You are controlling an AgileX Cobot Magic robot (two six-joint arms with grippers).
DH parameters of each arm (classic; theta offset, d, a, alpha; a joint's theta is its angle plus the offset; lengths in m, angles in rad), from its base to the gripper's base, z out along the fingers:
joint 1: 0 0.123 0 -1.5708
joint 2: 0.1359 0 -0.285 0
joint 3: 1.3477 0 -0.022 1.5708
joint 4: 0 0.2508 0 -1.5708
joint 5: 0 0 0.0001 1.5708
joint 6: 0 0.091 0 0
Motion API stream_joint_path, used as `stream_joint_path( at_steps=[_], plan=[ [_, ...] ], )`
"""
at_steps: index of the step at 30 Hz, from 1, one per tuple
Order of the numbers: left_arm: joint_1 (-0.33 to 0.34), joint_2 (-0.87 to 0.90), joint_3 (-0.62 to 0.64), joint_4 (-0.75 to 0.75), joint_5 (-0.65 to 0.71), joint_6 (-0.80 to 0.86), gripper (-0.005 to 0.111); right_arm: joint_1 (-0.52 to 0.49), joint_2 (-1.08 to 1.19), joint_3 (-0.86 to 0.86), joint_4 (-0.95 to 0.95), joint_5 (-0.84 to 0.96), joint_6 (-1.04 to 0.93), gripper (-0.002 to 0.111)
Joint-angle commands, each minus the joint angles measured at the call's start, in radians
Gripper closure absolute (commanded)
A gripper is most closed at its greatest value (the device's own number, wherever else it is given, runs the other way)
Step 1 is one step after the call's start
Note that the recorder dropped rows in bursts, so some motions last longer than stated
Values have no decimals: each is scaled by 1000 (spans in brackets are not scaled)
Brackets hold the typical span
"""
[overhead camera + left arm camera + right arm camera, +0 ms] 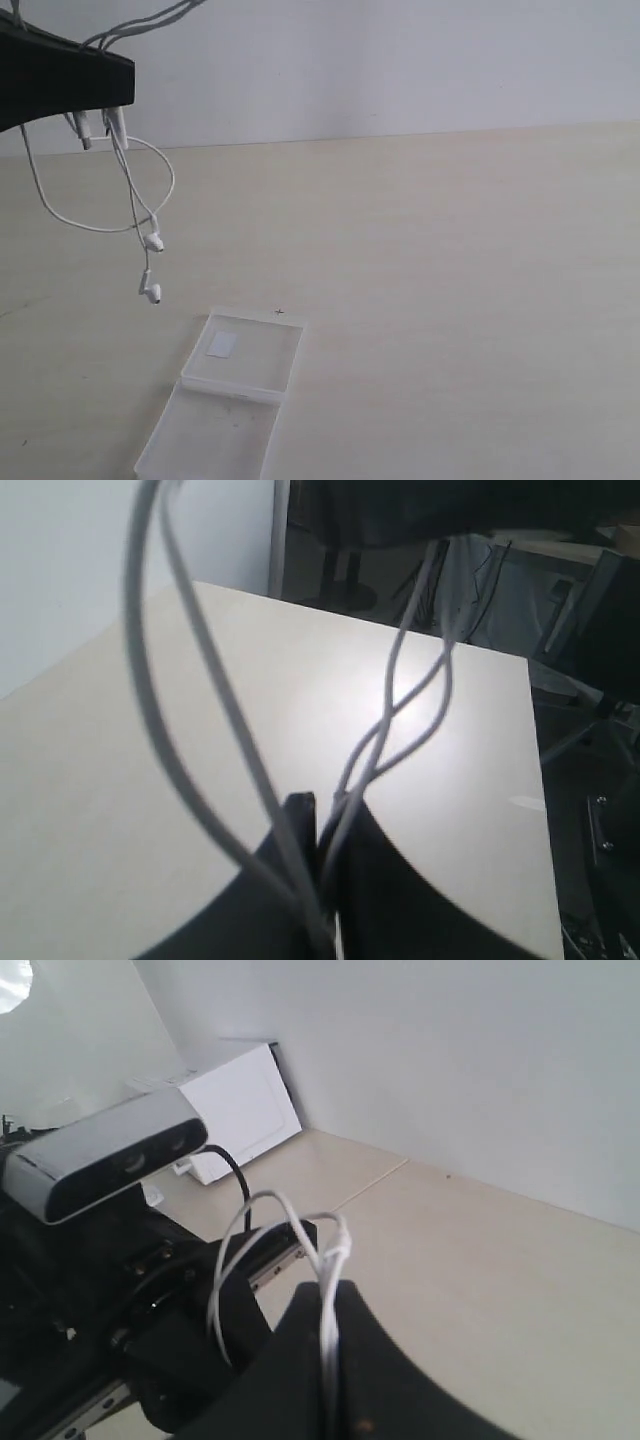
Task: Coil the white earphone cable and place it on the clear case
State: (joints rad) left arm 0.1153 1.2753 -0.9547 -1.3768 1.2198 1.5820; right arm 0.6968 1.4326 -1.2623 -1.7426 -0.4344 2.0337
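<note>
The white earphone cable (165,172) hangs in a loop from my left gripper (118,88), which is high at the exterior view's top left. Two earbuds (152,241) dangle below it, above the table. Strands rise from the gripper out of the top of the frame. The left wrist view shows the left gripper (320,832) shut on several cable strands (390,705). My right gripper (330,1298) is shut on the cable (330,1250) next to the left arm; the exterior view does not show it. The clear case (262,372) lies open on the table, below and right of the earbuds, with a white sticker (221,345) in its far half.
A pale wooden table (450,280) runs back to a white wall. In the right wrist view a white box (240,1105) stands at the wall corner and the left arm's camera (105,1165) is close by. Dark furniture (590,630) stands beyond the table edge.
</note>
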Motion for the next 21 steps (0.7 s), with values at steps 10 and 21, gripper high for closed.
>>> stream_joint_path(
  at_steps=[10,21],
  plan=[
    [4,-62,2,123,1,-97,107,-1,-34,70,-2,15,-4,108],
    [4,-107,2,201,-53,-152,107,-1,-32,80,-2,-55,-72,96]
  ],
)
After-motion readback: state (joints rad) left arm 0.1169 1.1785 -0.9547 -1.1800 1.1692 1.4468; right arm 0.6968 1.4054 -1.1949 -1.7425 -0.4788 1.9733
